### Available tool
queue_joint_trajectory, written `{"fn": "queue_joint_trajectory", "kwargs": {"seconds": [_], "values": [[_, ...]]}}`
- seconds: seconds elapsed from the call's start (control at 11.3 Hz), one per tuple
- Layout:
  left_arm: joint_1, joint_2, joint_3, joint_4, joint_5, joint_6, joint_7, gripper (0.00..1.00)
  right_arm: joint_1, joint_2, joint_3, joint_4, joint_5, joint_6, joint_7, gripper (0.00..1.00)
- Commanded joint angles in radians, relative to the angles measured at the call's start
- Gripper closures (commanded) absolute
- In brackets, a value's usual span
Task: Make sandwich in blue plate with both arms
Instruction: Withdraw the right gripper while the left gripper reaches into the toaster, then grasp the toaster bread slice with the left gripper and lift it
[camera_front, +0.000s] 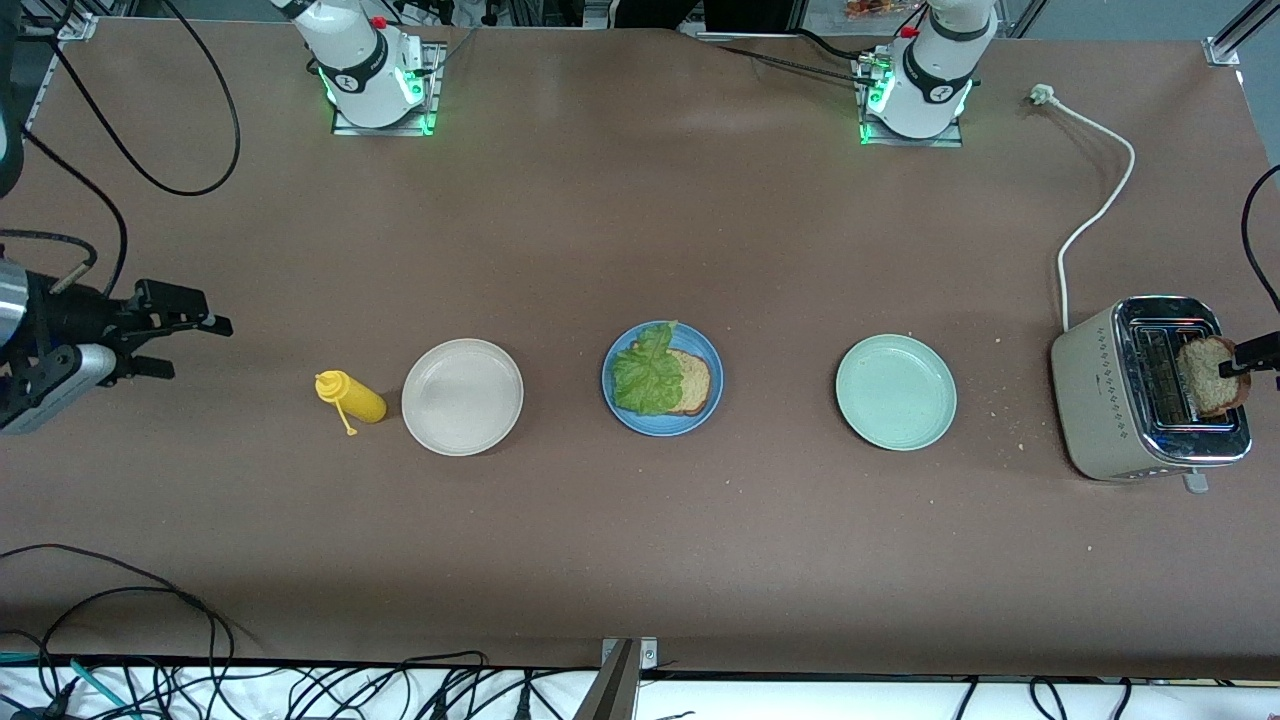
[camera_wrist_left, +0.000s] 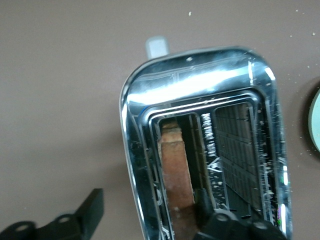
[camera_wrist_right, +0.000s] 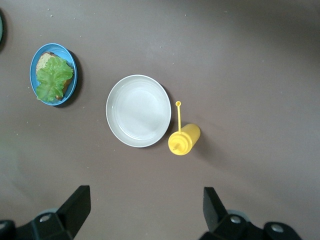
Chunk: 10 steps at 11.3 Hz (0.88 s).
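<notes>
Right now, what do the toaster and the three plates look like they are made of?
The toaster looks like metal: a mirror-bright chrome top that throws glare, above matte beige sides, maybe painted. The blue plate, the beige-white plate and the mint-green plate each show a smooth, softly glossy surface with a shallow rim; glazed ceramic or hard plastic, the look leaves that open.

Bare desk (camera_front: 640, 230) lies open between the arm bases and the row of yellow bottle (camera_front: 352, 397), white plate (camera_front: 462, 396), blue plate (camera_front: 662, 378), green plate (camera_front: 895, 391) and toaster (camera_front: 1150, 390), with clear gaps between the plates.
</notes>
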Motion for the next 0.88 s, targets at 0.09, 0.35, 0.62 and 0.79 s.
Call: {"fn": "queue_joint_trajectory", "kwargs": {"seconds": [0.09, 0.35, 0.62, 0.79], "values": [[0.004, 0.018, -0.012, 0.026, -0.028, -0.018, -0.090, 0.85, 0.165, -0.202, -0.088, -0.188, -0.146, 0.028, 0.198, 0.00], [0.000, 0.015, -0.014, 0.027, -0.030, -0.027, -0.094, 0.96, 0.295, -0.324, -0.239, -0.325, -0.175, 0.079, 0.227, 0.00], [-0.004, -0.002, -0.024, 0.035, -0.022, -0.059, -0.094, 1.00, 0.294, -0.318, -0.272, -0.292, -0.203, 0.065, 0.227, 0.00], [-0.021, -0.043, -0.026, 0.038, -0.018, -0.087, -0.095, 1.00, 0.292, -0.315, -0.272, -0.264, -0.203, 0.044, 0.229, 0.00]]}}
